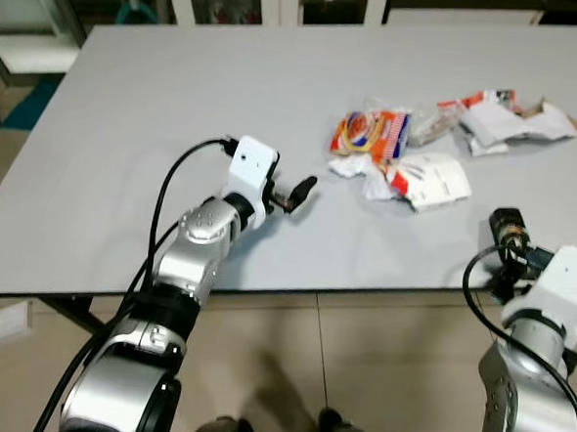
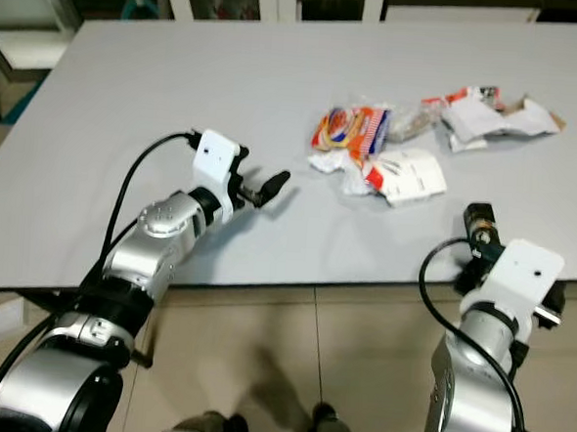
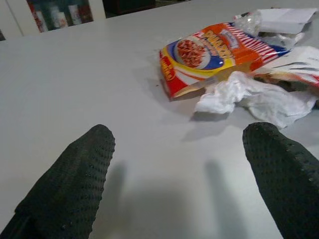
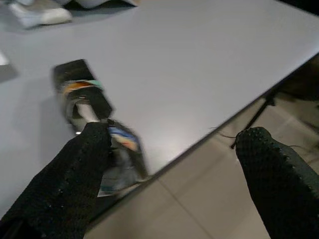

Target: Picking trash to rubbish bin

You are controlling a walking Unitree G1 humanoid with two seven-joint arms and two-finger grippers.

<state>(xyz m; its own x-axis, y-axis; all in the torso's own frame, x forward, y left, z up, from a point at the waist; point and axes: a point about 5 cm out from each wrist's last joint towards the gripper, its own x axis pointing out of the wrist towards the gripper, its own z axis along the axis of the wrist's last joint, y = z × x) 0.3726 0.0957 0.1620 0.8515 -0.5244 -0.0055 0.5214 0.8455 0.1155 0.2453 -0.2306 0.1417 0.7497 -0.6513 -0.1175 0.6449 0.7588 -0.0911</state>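
Matt grey table (image 1: 177,121), glossy plastic snack packet (image 3: 214,52), crumpled white paper (image 3: 249,97)

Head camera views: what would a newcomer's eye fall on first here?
First, the pile of trash on the grey table: a bright orange snack bag with crumpled white wrappers beside it, toward the robot's right. The left hand hovers open over the table short of the pile. The right hand is open at the table's near edge by a dark crumpled wrapper.
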